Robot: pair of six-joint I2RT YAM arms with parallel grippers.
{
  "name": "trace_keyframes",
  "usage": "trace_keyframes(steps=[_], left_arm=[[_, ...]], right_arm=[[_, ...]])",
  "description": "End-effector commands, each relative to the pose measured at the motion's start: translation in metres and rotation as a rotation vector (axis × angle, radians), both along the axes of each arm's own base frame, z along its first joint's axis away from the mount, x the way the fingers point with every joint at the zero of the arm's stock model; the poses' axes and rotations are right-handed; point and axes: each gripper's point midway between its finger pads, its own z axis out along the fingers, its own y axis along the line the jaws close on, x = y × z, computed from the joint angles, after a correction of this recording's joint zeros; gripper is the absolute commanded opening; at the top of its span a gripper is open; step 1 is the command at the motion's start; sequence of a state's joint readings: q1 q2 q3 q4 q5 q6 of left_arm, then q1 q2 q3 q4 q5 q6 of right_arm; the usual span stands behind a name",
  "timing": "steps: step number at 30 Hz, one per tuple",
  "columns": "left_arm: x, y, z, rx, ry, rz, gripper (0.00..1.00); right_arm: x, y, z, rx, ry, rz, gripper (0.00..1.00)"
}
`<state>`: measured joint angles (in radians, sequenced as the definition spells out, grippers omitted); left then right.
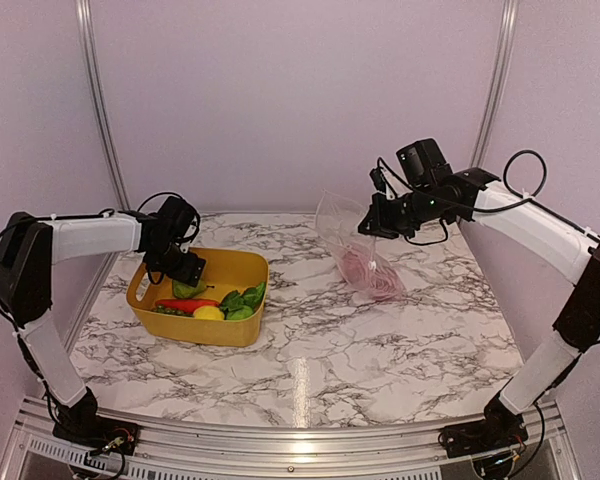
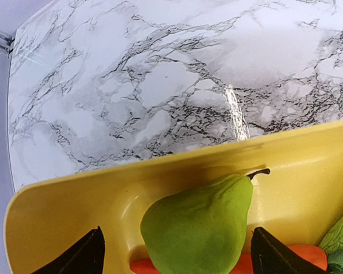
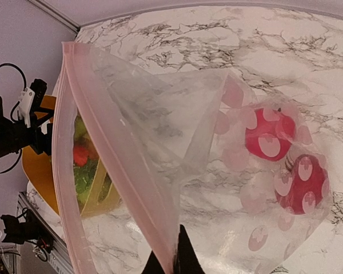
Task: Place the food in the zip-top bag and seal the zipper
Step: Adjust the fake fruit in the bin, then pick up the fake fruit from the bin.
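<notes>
A yellow basket holds a green pear, a red carrot, a yellow lemon and green leafy pieces. My left gripper is open, its fingertips on either side of the pear, not touching it. My right gripper is shut on the pinkish zipper edge of the clear bag, holding its mouth up and open. Two red round pieces lie inside the bag.
The basket stands at the left of the marble table. The bag's bottom rests on the table at back right. Lilac walls close in the back and sides.
</notes>
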<state>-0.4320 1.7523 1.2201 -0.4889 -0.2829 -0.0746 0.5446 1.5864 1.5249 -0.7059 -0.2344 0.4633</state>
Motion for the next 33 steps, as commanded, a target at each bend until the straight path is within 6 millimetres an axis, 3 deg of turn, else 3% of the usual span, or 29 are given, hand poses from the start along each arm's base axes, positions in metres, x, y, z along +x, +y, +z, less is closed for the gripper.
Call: trace_keyframes(steps=[1, 5, 11, 29, 33], left_arm=[[0.018, -0.014, -0.005, 0.012, -0.041, -0.113, 0.91], [0.027, -0.024, -0.008, -0.005, -0.062, -0.152, 0.91], [0.02, -0.029, -0.024, -0.014, -0.02, -0.166, 0.89], [-0.044, -0.03, -0.038, 0.108, 0.13, -0.209, 0.89], [-0.051, -0.03, -0.045, 0.117, 0.16, -0.201, 0.89]], right_arm=[[0.001, -0.009, 0.008, -0.008, -0.016, -0.013, 0.02], [0.0, -0.011, 0.007, -0.012, -0.009, -0.013, 0.03], [0.003, -0.01, 0.006, -0.008, -0.004, -0.014, 0.03], [0.009, -0.004, 0.003, 0.008, -0.007, -0.001, 0.03], [0.009, -0.003, 0.002, 0.013, -0.004, 0.002, 0.02]])
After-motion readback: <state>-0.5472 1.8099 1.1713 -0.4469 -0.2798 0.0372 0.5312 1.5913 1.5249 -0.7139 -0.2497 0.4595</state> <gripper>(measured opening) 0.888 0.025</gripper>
